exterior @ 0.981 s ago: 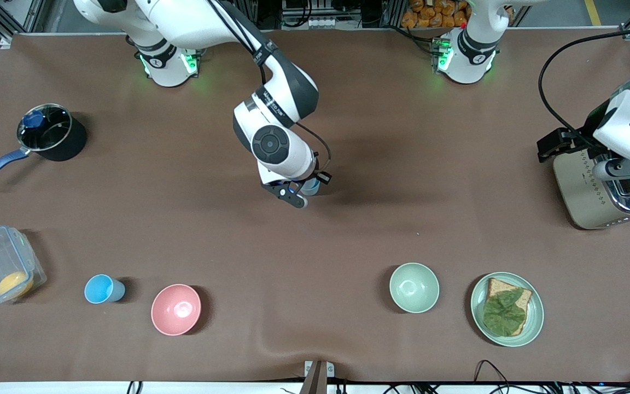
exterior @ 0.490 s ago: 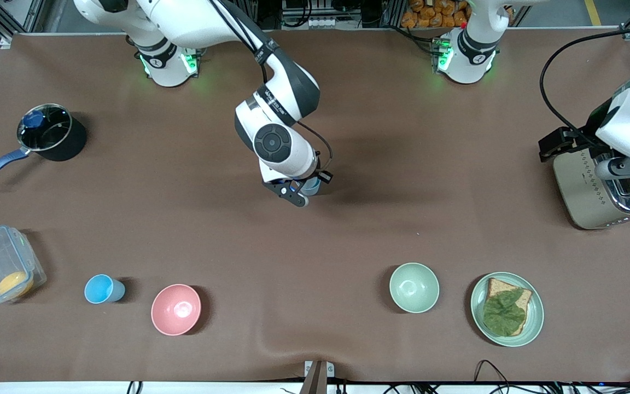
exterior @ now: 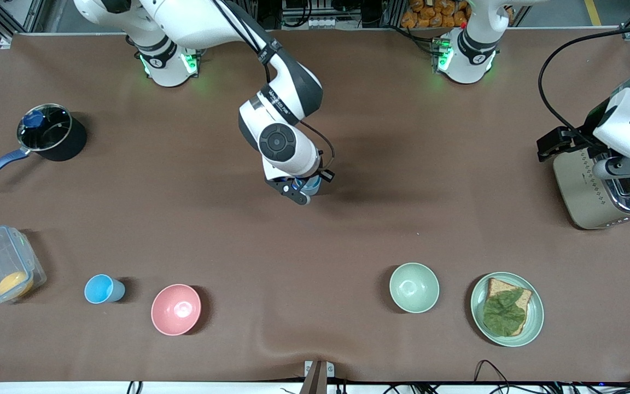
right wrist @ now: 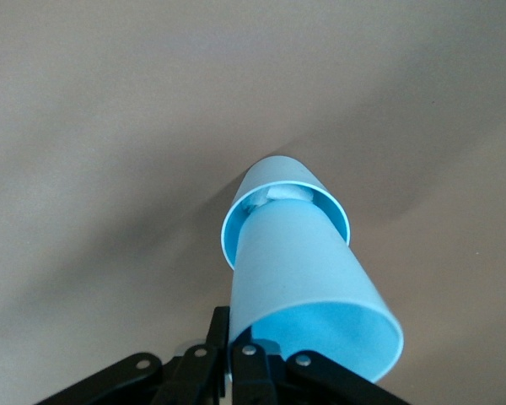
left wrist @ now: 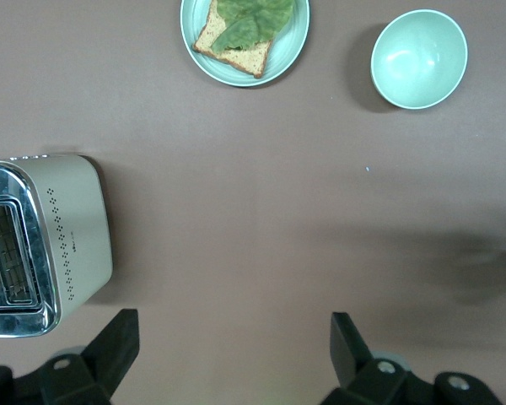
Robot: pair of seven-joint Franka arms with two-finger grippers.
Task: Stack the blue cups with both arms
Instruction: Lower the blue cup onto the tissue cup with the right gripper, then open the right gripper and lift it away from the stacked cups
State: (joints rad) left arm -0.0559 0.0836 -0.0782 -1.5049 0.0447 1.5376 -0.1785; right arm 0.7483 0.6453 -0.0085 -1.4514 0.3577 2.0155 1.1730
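My right gripper [exterior: 299, 192] is low over the middle of the table and is shut on the rim of a paler blue cup [right wrist: 308, 295]. That cup's base sits inside a brighter blue cup [right wrist: 274, 181] that stands on the table under it. In the front view only a sliver of blue [exterior: 311, 186] shows beside the fingers. The right gripper [right wrist: 236, 325] pinches the cup wall. Another sky-blue cup [exterior: 104, 288] stands upright near the front camera, beside the pink bowl [exterior: 176, 309]. My left gripper [left wrist: 232, 354] is open and empty, and waits up by the toaster [exterior: 602, 189].
A pale green bowl [exterior: 414, 287] and a plate with bread and a leaf [exterior: 506, 309] stand near the front camera toward the left arm's end. A black pot [exterior: 51, 132] and a clear box [exterior: 0, 265] stand toward the right arm's end.
My right arm has shifted slightly toward the left arm's end, with the cup still in its grip. The left arm has barely moved.
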